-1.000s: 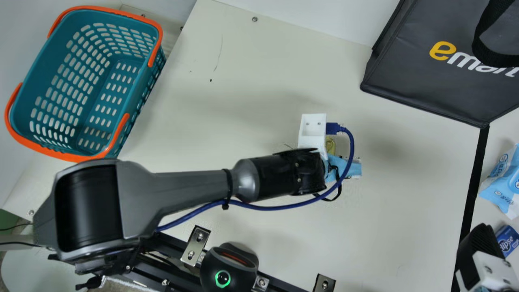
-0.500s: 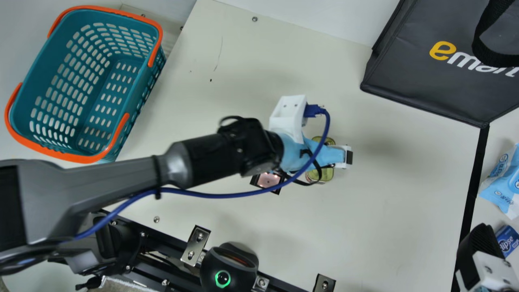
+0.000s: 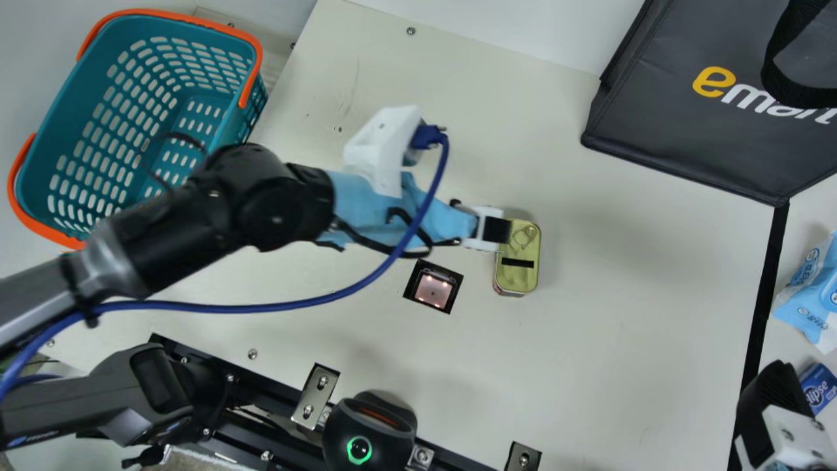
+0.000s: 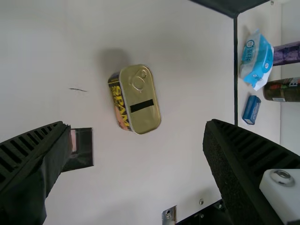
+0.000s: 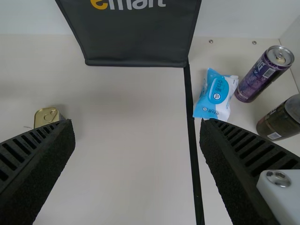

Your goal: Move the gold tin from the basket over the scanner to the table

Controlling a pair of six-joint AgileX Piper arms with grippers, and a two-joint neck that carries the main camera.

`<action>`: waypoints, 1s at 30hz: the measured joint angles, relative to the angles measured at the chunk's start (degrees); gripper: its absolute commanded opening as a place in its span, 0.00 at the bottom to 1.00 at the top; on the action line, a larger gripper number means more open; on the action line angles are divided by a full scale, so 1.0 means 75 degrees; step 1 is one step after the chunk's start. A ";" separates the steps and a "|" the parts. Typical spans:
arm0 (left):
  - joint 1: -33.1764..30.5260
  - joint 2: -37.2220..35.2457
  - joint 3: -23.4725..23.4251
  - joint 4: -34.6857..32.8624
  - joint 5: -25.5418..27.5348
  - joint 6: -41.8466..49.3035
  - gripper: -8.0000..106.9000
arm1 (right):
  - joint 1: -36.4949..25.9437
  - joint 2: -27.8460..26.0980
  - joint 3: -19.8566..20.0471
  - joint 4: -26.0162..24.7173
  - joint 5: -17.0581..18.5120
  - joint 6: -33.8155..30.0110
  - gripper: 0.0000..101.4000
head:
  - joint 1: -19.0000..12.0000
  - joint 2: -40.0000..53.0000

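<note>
In the main view my left gripper (image 3: 487, 229) hangs over the table beside the upper left end of the gold tin (image 3: 518, 261), which stands upright on the table. Nothing is between the wide-apart fingers of my left gripper (image 4: 133, 150) in the left wrist view, where the gold tin (image 4: 140, 99) lies beyond them. The scanner window (image 3: 433, 290) is left of the tin. The teal basket (image 3: 98, 131) holds nothing visible. My right gripper (image 3: 775, 405) is at the lower right edge; in the right wrist view my right gripper (image 5: 138, 150) is open and empty.
A black bag (image 3: 686, 131) stands at the upper right. Past the black line are a blue-white wipes pack (image 3: 814, 294), a small blue box (image 3: 819, 389), a purple can (image 5: 263, 74) and a dark jar (image 5: 281, 119). A black round device (image 3: 369, 432) sits at the near edge.
My left arm has drawn back to the left and upward in the main view, uncovering the gold tin and the scanner window. The tin stays on the table. The right arm has kept still.
</note>
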 measured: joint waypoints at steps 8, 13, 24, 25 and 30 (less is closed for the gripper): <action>0.1037 -0.1230 0.0387 0.0612 0.0609 0.1421 0.85 | 0.0000 0.0000 0.0000 0.0000 0.0000 0.0000 0.94 | 0.0000 0.0000; 0.1501 -0.1920 0.0542 0.1465 0.0947 0.1696 0.85 | 0.0000 0.0000 0.0000 0.0000 0.0000 0.0000 0.94 | 0.0000 0.0000; 0.2094 -0.3109 0.0580 0.3493 0.1498 0.1508 0.85 | 0.0000 0.0000 0.0000 0.0000 0.0000 0.0000 0.94 | 0.0000 0.0000; 0.2123 -0.3168 0.0594 0.3636 0.1513 0.1489 0.85 | 0.0000 0.0000 0.0000 0.0000 0.0000 0.0000 0.94 | -0.0012 -0.0023; 0.2212 -0.3408 0.0656 0.4268 0.1714 0.1367 0.85 | 0.0000 0.0000 0.0000 0.0000 -0.0007 0.0000 0.94 | 0.0000 -0.0715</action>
